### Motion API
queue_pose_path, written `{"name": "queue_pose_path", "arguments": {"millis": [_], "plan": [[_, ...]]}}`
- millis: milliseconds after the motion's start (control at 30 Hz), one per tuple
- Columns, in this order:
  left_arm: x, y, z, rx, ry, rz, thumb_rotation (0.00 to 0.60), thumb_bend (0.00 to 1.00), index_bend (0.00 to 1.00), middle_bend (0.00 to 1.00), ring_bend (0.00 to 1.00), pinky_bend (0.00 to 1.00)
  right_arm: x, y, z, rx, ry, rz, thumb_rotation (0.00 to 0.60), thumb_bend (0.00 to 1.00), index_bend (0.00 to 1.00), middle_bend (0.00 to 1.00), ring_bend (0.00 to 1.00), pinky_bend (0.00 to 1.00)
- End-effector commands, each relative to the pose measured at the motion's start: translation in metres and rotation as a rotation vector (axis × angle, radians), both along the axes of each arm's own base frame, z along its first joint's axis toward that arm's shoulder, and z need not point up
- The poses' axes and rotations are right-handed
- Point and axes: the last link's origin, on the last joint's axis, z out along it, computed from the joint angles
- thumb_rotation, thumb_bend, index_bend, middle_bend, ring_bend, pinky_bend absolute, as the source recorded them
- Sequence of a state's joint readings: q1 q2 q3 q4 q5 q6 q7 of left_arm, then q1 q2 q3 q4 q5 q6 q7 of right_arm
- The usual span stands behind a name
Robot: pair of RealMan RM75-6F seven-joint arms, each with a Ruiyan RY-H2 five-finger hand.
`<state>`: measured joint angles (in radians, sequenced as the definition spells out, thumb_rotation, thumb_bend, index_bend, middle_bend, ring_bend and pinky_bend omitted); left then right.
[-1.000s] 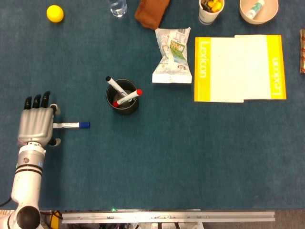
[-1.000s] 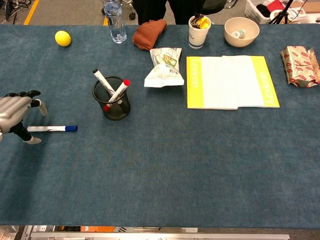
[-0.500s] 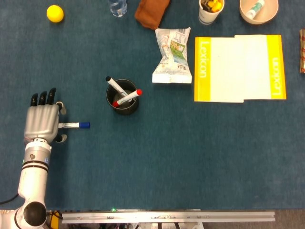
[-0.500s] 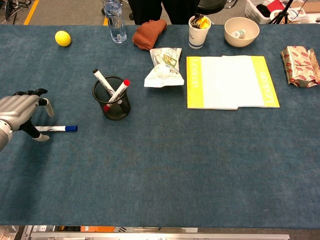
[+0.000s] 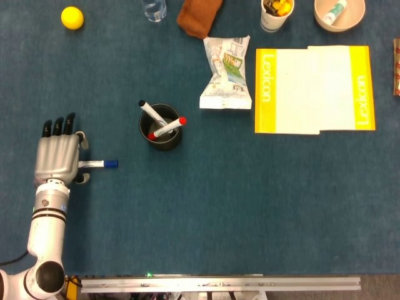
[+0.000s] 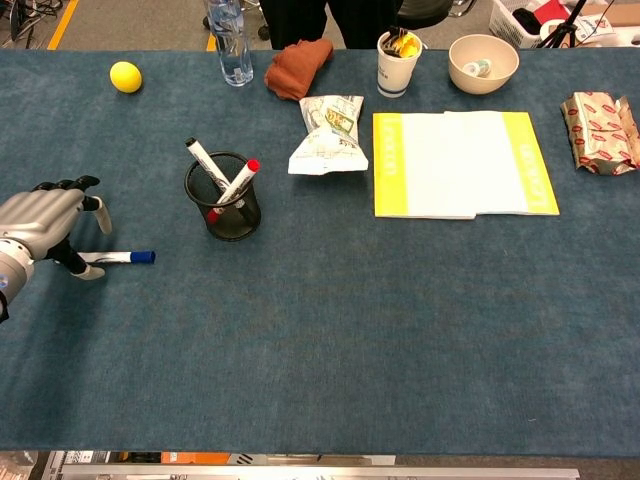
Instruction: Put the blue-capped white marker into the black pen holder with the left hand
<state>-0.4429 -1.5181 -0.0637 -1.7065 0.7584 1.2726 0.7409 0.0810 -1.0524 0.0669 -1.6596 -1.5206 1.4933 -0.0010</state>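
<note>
Reaching stage: left hand at left edge of frame, over tail end of blue-capped white marker lying flat on table. Fingers spread, nothing held (contact unclear). Next: pinch barrel, lift, carry right-up to black pen holder, which already holds two markers. Right hand out of view.
</note>
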Motion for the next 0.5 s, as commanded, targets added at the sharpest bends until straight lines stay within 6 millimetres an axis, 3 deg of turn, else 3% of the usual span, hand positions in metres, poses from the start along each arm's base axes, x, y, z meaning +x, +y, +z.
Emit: {"name": "queue_pose_path", "arguments": {"millis": [33,500], "plan": [[0.0011,0.0006,-0.0022,0.011,-0.016,-0.003,0.6,0.02,0.43,0.0,0.0,0.0,0.0006,0.0,0.0004,-0.001,-0.003,0.004,0.6,0.12,0.33,0.35,0.3,0.43],[0.0026,-0.0003,-0.0069,0.0,-0.045,-0.007,0.6,0.1,0.46,0.0,0.0,0.0,0.0062,0.0027,0.0071,-0.029,-0.049,0.051,0.6,0.13,0.35,0.37,0.3,0.43]]}}
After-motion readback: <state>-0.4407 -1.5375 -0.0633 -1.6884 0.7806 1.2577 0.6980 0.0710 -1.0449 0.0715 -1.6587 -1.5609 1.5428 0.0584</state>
